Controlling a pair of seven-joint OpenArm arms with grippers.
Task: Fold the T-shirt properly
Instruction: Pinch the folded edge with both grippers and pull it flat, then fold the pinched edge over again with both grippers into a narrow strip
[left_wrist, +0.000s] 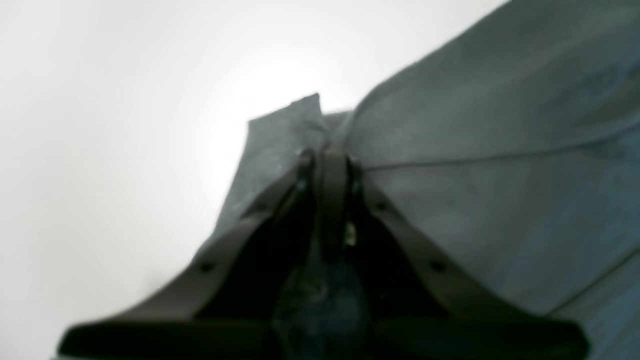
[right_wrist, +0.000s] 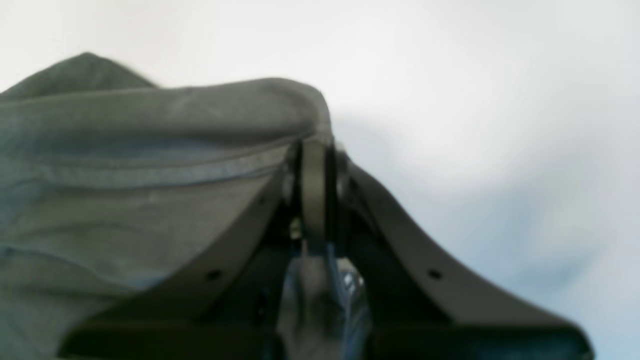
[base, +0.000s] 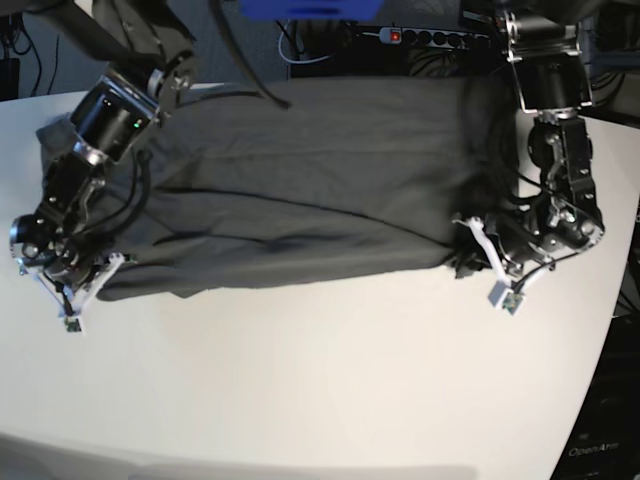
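Dark grey T-shirt lies spread across the white worktop, long side running left to right in the base view, its near edge between the two arms. Left end effector pressed together, pinching shirt fabric at a corner; sits at the shirt's near corner on base view's right. Right end effector also clamped onto a hemmed fold of the T-shirt, at the opposite near corner. Wrist views blurry.
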